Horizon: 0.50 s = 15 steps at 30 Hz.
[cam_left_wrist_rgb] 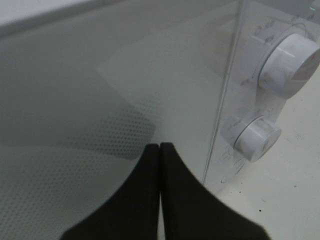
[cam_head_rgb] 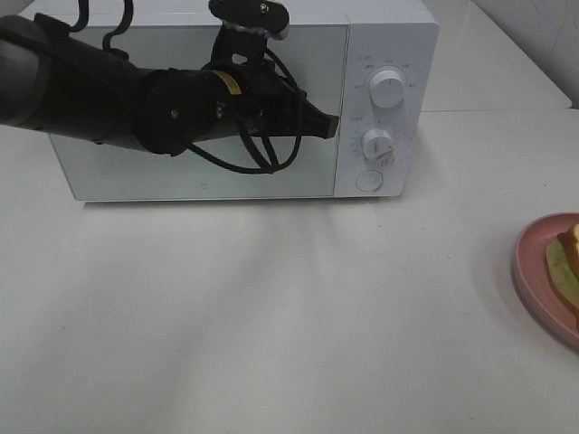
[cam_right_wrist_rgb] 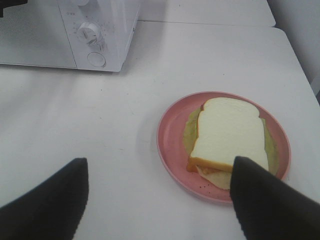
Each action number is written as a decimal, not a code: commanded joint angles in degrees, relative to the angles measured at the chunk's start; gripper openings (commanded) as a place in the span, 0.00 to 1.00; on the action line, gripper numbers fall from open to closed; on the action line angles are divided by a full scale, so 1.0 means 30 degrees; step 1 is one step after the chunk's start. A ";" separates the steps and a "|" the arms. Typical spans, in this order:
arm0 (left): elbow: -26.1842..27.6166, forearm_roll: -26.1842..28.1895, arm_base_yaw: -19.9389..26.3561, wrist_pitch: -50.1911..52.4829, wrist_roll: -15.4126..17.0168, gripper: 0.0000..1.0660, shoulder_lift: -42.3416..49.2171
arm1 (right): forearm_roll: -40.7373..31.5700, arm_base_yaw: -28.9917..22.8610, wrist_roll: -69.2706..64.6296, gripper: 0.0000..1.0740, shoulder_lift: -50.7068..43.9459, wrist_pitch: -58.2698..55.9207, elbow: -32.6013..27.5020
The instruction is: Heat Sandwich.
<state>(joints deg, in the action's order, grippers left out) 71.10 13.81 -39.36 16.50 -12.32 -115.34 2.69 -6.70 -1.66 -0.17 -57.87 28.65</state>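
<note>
Sandwich (cam_right_wrist_rgb: 229, 139) lying on pink plate (cam_right_wrist_rgb: 167, 145) just below wide-open right claw (cam_right_wrist_rgb: 160, 200), untouched, while closed left claw (cam_left_wrist_rgb: 159, 150) is hovering at microwave (cam_head_rgb: 389, 36) door.

We see a white table (cam_head_rgb: 271, 307) carrying two things directly: a white microwave (cam_head_rgb: 384, 54) standing at the far side, its door shut, and a round pink plate (cam_head_rgb: 529, 271) at the right edge, well apart from the microwave.
</note>
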 commanded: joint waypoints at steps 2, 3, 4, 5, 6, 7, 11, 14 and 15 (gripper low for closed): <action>0.0344 0.0821 0.0325 -0.0477 0.0000 0.00 0.0420 | -0.0076 0.0095 0.0115 0.70 -0.0516 0.0229 -0.0038; 0.0344 0.0821 0.0153 -0.1146 0.0000 0.00 0.0592 | -0.0076 0.0095 0.0115 0.70 -0.0516 0.0229 -0.0038; 0.0344 0.0821 0.0115 -0.1451 0.0000 0.00 0.0745 | -0.0076 0.0095 0.0115 0.70 -0.0516 0.0229 -0.0038; 0.0344 0.0821 0.0057 -0.1719 0.0000 0.00 0.0859 | -0.0076 0.0095 0.0115 0.70 -0.0516 0.0229 -0.0038; 0.0344 0.0821 -0.0115 -0.2273 0.0000 0.00 0.1127 | -0.0076 0.0095 0.0115 0.70 -0.0516 0.0229 -0.0038; 0.0344 0.0821 -0.0115 -0.2273 0.0000 0.00 0.1127 | -0.0076 0.0095 0.0115 0.70 -0.0516 0.0229 -0.0038; 0.0344 0.0821 -0.0286 -0.3457 0.0000 0.00 0.1566 | -0.0076 0.0095 0.0134 0.70 -0.0497 0.0229 -0.0038; 0.0267 0.0840 -0.0554 -0.5367 0.0019 0.00 0.2101 | -0.0076 0.0095 0.0134 0.70 -0.0497 0.0229 -0.0038; 0.0267 0.0840 -0.0668 -0.6398 0.0019 0.00 0.2311 | -0.0076 0.0095 0.0134 0.70 -0.0497 0.0229 -0.0038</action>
<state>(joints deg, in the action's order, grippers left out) 71.79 16.04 -40.68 1.55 -12.32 -109.89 2.69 -6.70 -1.66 -0.17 -57.87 28.65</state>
